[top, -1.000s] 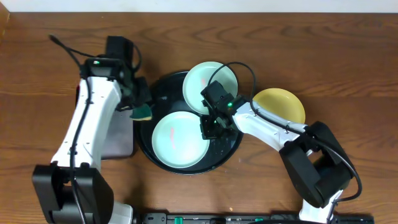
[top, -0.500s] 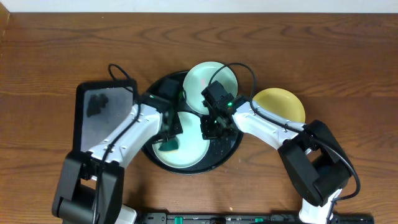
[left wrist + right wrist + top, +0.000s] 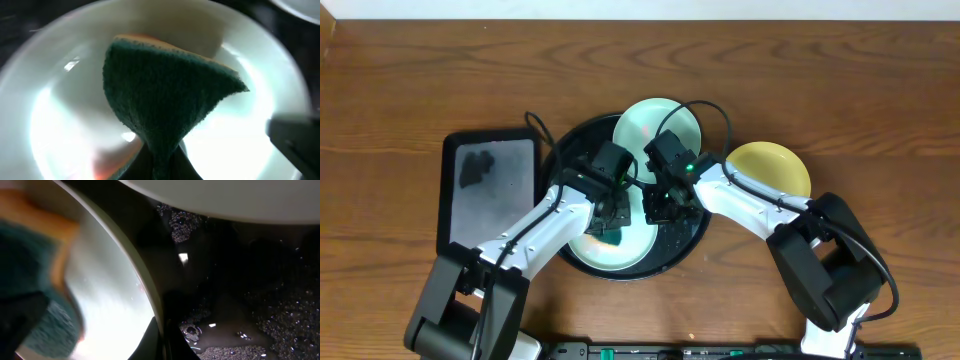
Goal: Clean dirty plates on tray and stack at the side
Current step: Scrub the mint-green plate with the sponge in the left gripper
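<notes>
Wooden desk (image 3: 400,90), brown grain, viewed from above; entries run from the robot's side outward.

Item 1: near mint plate (image 3: 625,255), lying in the near half of the tray (image 3: 692,240) (large, round, black, its floor wet). The left wrist view shows a reddish smear on the plate's bottom. Judged mid-scrub, not clean.

Item 2: sponge (image 3: 165,95), teal with an orange backing, pressed onto that plate. The left gripper (image 3: 610,215) has its jaws clamped on it.

Item 3: right gripper (image 3: 658,207), at the same plate's right edge. Its wrist view shows the rim running in between the jaws, which appear closed on it, steadying the plate.

Item 4: rectangular black tray (image 3: 490,210), just beside the round one on its left, with a dark wet patch.

Item 5: yellow plate (image 3: 770,168), on bare desk just right of the tray. Judged finished and set aside.

Item 6: far mint plate (image 3: 640,135), at the tray's far rim, untouched.

Tally: one plate apparently done, one in hand, one left; no stack formed yet.

Markings: no brand, label or writing legible.
</notes>
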Robot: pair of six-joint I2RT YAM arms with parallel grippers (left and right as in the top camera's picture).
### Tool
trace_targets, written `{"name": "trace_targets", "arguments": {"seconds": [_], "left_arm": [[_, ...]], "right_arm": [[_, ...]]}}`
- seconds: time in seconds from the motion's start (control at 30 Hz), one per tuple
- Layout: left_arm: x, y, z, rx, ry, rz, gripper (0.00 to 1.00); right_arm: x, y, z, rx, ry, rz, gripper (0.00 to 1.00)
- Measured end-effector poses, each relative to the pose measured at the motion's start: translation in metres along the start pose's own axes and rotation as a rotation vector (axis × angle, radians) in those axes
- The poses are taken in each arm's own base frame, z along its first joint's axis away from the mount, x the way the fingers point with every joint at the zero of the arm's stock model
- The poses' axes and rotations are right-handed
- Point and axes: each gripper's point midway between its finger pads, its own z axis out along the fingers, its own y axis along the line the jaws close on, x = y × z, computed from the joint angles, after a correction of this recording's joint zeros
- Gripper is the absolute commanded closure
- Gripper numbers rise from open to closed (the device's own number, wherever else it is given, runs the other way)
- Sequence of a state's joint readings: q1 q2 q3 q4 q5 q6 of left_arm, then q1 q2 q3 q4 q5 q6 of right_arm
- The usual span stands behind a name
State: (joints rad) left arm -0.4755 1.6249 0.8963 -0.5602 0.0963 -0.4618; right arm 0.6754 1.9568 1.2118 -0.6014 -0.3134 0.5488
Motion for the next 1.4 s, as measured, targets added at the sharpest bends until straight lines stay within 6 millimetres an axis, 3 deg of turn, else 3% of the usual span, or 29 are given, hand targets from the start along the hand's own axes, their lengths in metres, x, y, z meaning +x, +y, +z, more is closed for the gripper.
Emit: {"name": "trace_targets", "arguments": {"seconds": [0.17, 0.4, 0.5, 0.63, 0.9, 1.0, 1.1, 1.27, 1.4], "left_arm": [[0.001, 0.0, 0.0, 0.018, 0.013, -0.009, 0.93], [0.011, 0.056, -0.008, -0.221, 0.013, -0.37, 0.93], [0.011, 0.061, -0.009, -0.249, -0.003, -0.418, 0.92], [0.003, 0.05, -0.006, -0.185, -0.004, -0.281, 0.92], [0.004, -0.012, -0.005, 0.176, 0.069, 0.09, 0.93], [0.004, -0.023, -0.007, 0.234, 0.066, 0.133, 0.92], [0.004, -0.008, -0.004, 0.148, 0.068, 0.047, 0.93], [0.018, 0.049, -0.008, -0.178, 0.065, -0.262, 0.93], [0.018, 0.064, -0.011, -0.266, 0.027, -0.366, 0.93]], "right_arm": [[0.0, 0.0, 0.0, 0.0, 0.0, 0.0, 0.99], [0.001, 0.001, 0.0, -0.007, 0.006, 0.0, 0.99], [0.001, 0.003, 0.0, -0.016, 0.007, -0.002, 0.99], [0.001, 0.004, 0.0, -0.02, 0.005, -0.003, 0.99], [0.0, 0.0, 0.0, 0.0, -0.001, 0.0, 0.99], [0.0, 0.0, 0.0, -0.001, 0.0, 0.0, 0.99], [0.0, 0.0, 0.0, -0.001, 0.0, 0.0, 0.99], [0.001, 0.003, 0.0, -0.014, 0.006, -0.001, 0.99], [0.002, 0.004, 0.0, -0.021, 0.01, -0.001, 0.99]]}}
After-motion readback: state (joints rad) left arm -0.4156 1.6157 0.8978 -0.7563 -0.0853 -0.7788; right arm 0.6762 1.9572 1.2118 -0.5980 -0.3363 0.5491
